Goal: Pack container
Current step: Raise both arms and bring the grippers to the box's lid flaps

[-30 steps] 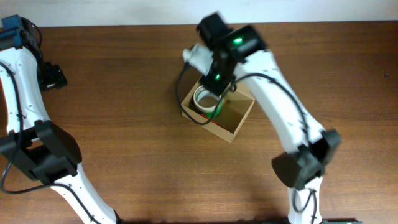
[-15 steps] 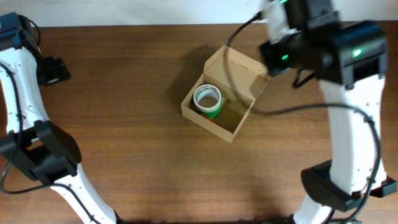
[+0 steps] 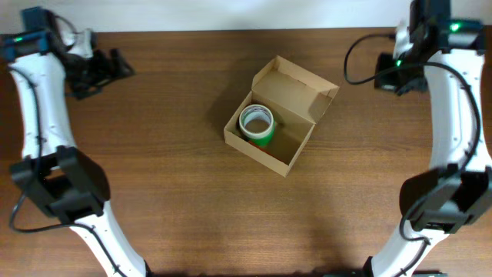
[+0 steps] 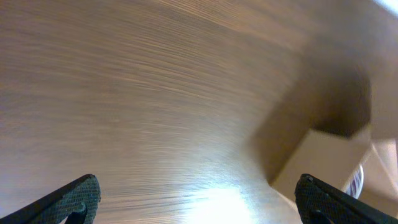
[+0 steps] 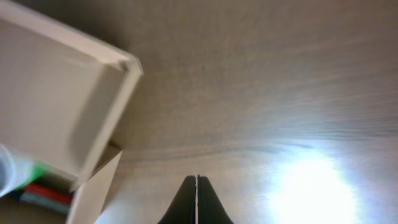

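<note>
Well, my left gripper hung over the far left corner of the bench. Its fingers were spread as wide as they go, with only bare wood showing between them. My right gripper was over the far right corner, its fingers pressed flat together and gripping nothing. The container sat between my two arms, in the middle of the bench and a little toward the far edge, turned at an angle to the edges. Its lid flap stood open, tipped back on the far side. Inside, a green tape roll lay flat with its pale core facing up, tucked into the end of the box toward my left arm, while the other end showed bare cardboard floor. From my right wrist I could see a red strip low in the box beside the roll, too thin a slice to tell what it was. Both grippers were well apart from the container.
</note>
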